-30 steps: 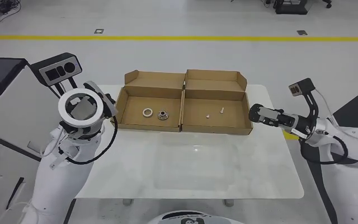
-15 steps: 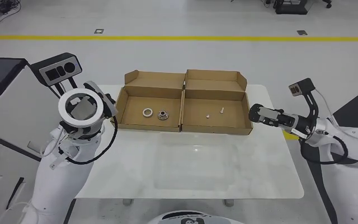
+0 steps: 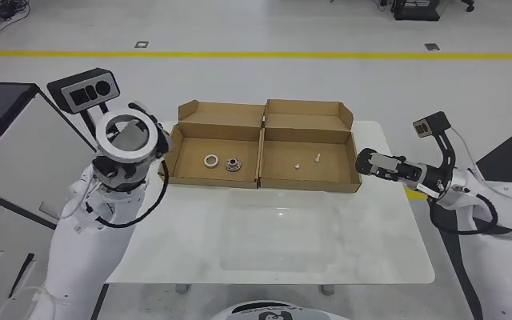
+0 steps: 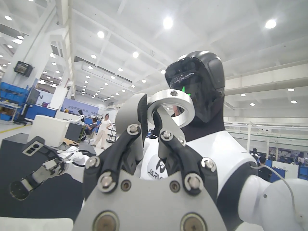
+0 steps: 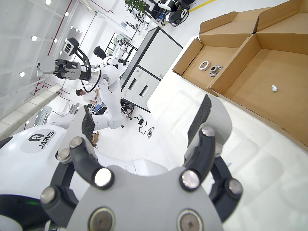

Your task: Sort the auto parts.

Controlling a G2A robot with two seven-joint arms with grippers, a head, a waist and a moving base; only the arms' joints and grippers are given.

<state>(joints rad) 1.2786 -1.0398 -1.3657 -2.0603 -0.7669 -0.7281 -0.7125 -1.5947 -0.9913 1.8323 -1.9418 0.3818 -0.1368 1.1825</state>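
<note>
Fingers (image 4: 131,118) of the left pincer (image 4: 152,112) are clamped on the wall of a metal ring (image 4: 182,99), one outside it and one through its bore. They hold it raised high near the left edge of the bench (image 3: 336,240), well apart from the two cardboard boxes. The right pincer (image 5: 146,114) hangs spread and empty at the bench's right edge, just beside the right box (image 3: 308,186).

The risk, I judge, is the thin bite: gripped by one side, the ring could pivot or slip in transit and might miss the bench. Released too high, it could bounce out of the left box (image 3: 212,181), where a smaller ring (image 3: 211,160) and a flanged hub (image 3: 233,165) lie.

The bench is white and glossy. Around it is grey floor (image 3: 360,32) with a yellow line (image 3: 256,54), and the hall has ceiling lights (image 4: 167,22).
</note>
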